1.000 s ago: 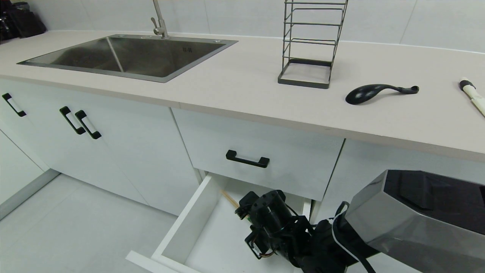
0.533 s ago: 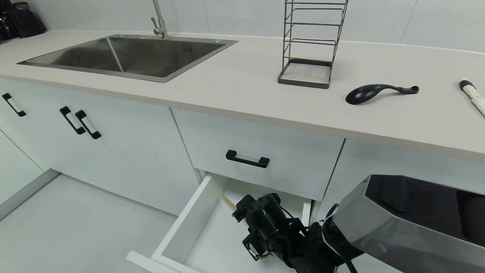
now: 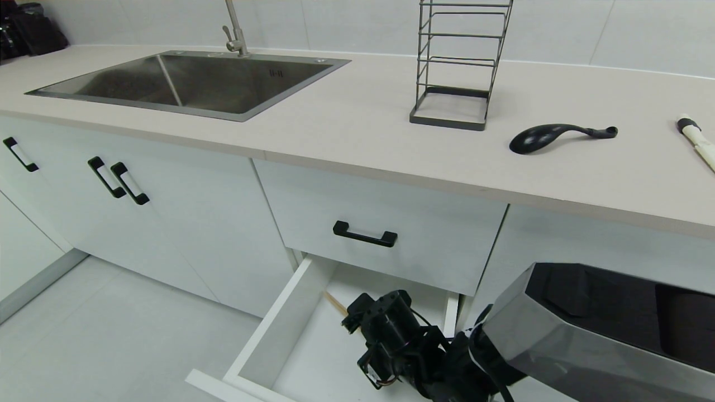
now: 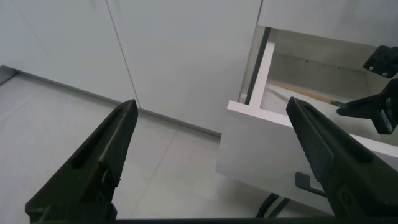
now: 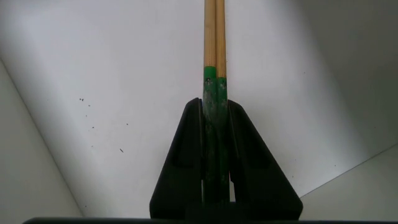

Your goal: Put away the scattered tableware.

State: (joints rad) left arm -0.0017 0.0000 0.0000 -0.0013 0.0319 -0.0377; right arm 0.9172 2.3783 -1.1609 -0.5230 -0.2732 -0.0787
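Observation:
A pair of wooden chopsticks (image 3: pixel 335 304) with green ends (image 5: pixel 214 37) is pinched in my right gripper (image 3: pixel 351 319), which is shut on them low inside the open white drawer (image 3: pixel 268 335). In the right wrist view my right gripper (image 5: pixel 214 115) holds them by the green part above the drawer's white floor. A black spoon (image 3: pixel 553 135) lies on the counter to the right of the rack. A pale utensil with a black band (image 3: pixel 697 143) lies at the counter's far right edge. My left gripper (image 4: pixel 210 109) hangs open over the floor beside the drawer (image 4: pixel 261 78).
A wire rack (image 3: pixel 455 67) stands on the beige countertop (image 3: pixel 346 128), and a steel sink (image 3: pixel 190 81) is set in at the left. A shut drawer with a black handle (image 3: pixel 365 234) sits above the open one. Cabinet doors (image 3: pixel 111 184) line the left.
My right gripper has sunk a little lower into the drawer and shifted slightly left, chopsticks still in it. The spoon and the other utensil have not moved.

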